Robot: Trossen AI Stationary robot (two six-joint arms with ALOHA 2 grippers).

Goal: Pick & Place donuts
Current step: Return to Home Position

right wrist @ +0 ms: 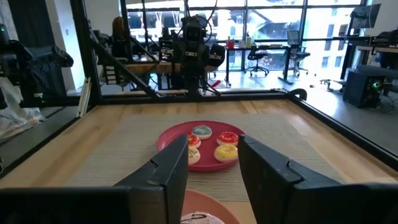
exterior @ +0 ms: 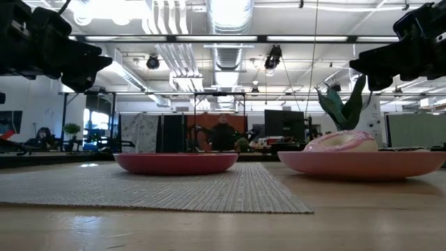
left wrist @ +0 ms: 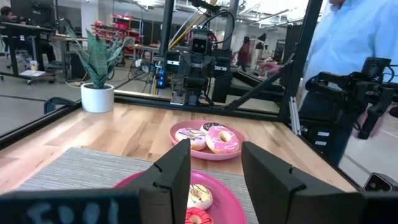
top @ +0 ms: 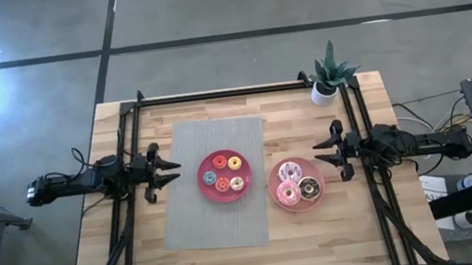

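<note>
The red plate (top: 227,198) sits in the middle of the gray mat (top: 192,218). Five small donuts (top: 222,185) lie flat in it, side by side. One is a blue donut (top: 209,178) and one is a yellow donut (top: 234,162).

The pink plate (top: 314,171) sits on the bare wood of the tabletop (top: 337,237), just beside the mat's right edge. It holds three bigger donuts, packed close together: a striped donut (top: 289,172), a pink donut (top: 287,195) and a chocolate donut (top: 309,188).

The left tool (top: 172,171) hangs in the air over the left side of the mat, pointing at the red plate, with its two fingers apart. The right tool (top: 321,157) hangs over the wood to the right of the pink plate, pointing at it — its fingers are apart too. Neither tool touches a plate.

A little plant (top: 327,73) in a white pot stands at the far right corner of the tabletop.
</note>
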